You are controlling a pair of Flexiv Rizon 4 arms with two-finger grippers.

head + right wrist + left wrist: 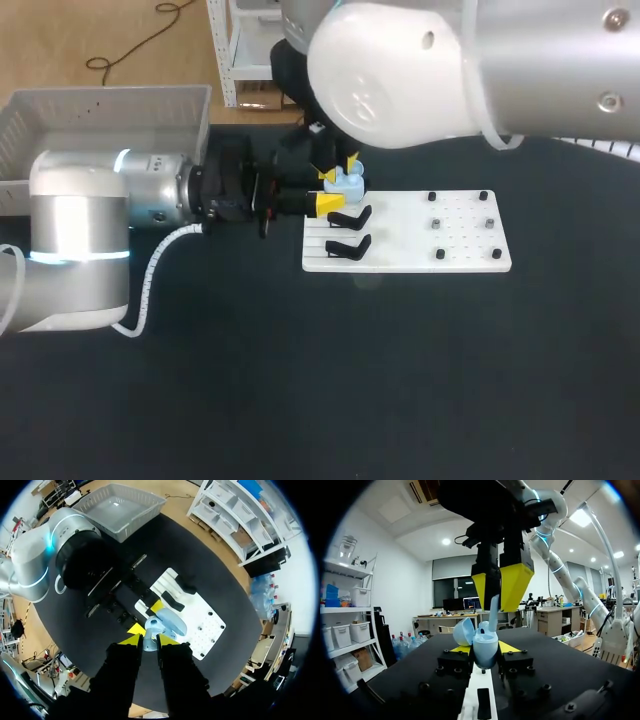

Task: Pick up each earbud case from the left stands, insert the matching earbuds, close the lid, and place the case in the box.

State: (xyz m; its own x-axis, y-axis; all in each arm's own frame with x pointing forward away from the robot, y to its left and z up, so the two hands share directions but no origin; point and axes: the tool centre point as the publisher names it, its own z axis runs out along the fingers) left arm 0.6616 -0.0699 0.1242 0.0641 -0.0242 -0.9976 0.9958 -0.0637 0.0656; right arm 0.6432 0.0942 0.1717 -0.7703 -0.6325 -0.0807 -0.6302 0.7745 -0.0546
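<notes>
A light blue earbud case (485, 652) sits with its lid (463, 631) open between the yellow tips of my left gripper (484, 649), which is shut on it from both sides. My right gripper (497, 587) hangs straight above the case, shut on a light blue earbud (493, 614) whose lower end reaches into the case's opening. In the head view the case (350, 183) is at the far-left corner of the white board (420, 252), with the left gripper (325, 203) beside it and the right gripper (338, 168) over it. The right wrist view looks down on the case (170, 622).
Two black stands (350, 216) (348, 246) sit on the board's left part, several small black pegs (438, 224) on its right part. A grey box (110, 97) stands at the far left, behind my left arm.
</notes>
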